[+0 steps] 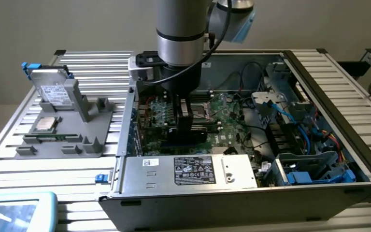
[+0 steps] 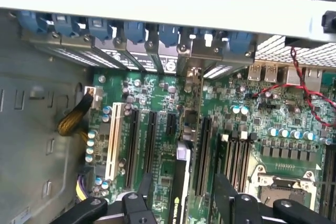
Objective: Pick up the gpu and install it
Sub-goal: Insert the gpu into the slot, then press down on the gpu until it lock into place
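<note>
The gpu (image 2: 182, 153) stands on edge on the green motherboard (image 2: 157, 93), in line with a black slot. Its silvery end bracket (image 2: 192, 77) reaches the row of rear openings in the case wall. My gripper (image 2: 182, 182) hangs straight over the card and is open. One black finger (image 2: 143, 186) and the other (image 2: 223, 190) sit on either side of the card, with bare board showing between each and it. In the exterior view the gripper (image 1: 187, 126) is low inside the open computer case (image 1: 340, 96), over the middle of the board.
Blue latches (image 2: 134, 31) line the case's rear wall. A bare processor socket (image 2: 278, 184) and red-black wires (image 2: 294, 85) lie beside the slots. On the exterior view's left, a grey holder (image 1: 76, 140) carries a silver drive (image 1: 51, 89) and a chip (image 1: 46, 124). The power supply (image 1: 192, 170) fills the case's near left corner in the exterior view.
</note>
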Controlling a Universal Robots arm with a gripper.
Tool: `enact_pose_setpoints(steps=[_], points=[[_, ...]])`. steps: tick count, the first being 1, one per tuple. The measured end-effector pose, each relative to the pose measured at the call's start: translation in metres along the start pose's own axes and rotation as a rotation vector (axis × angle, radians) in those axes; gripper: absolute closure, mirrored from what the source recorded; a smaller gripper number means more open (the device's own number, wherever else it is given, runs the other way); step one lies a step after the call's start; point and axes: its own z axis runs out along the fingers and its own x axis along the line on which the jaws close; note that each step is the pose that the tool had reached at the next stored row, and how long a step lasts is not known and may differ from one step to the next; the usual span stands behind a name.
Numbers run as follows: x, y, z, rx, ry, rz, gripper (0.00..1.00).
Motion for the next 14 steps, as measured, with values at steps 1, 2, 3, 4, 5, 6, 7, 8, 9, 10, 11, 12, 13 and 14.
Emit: enact_pose_setpoints(steps=[1, 2, 3, 4, 5, 6, 7, 8, 9, 10, 11, 12, 13, 14], points=[[0.0, 0.0008, -0.0031, 0.0001, -0.0001, 0.0, 0.42], [0.0, 0.0017, -0.0052, 0.0, 0.0, 0.0, 0.42], [-0.0001, 0.0021, -0.0052, 0.0002, -0.0003, 0.0, 0.42], [-0.0001, 0.002, -0.0052, 0.0002, -0.0003, 0.0, 0.42], [-0.0001, 0.002, -0.0052, 0.0002, -0.0003, 0.0, 0.42], [-0.0001, 0.0021, -0.0052, 0.0002, -0.0003, 0.0, 0.42], [-0.0001, 0.0021, -0.0052, 0.0001, -0.0002, 0.0, 0.42], [-0.0001, 0.0021, -0.0053, 0.0001, -0.0002, 0.0, 0.42], [-0.0001, 0.0021, -0.0053, 0.0001, -0.0001, 0.0, 0.42], [-0.0001, 0.0021, -0.0053, 0.0001, -0.0002, 0.0, 0.42], [-0.0001, 0.0021, -0.0053, 0.0001, -0.0001, 0.0, 0.42], [-0.0001, 0.0021, -0.0053, 0.0001, -0.0002, 0.0, 0.42], [-0.0001, 0.0021, -0.0053, 0.0001, -0.0001, 0.0, 0.42], [-0.0001, 0.0021, -0.0053, 0.0001, -0.0001, 0.0, 0.42]])
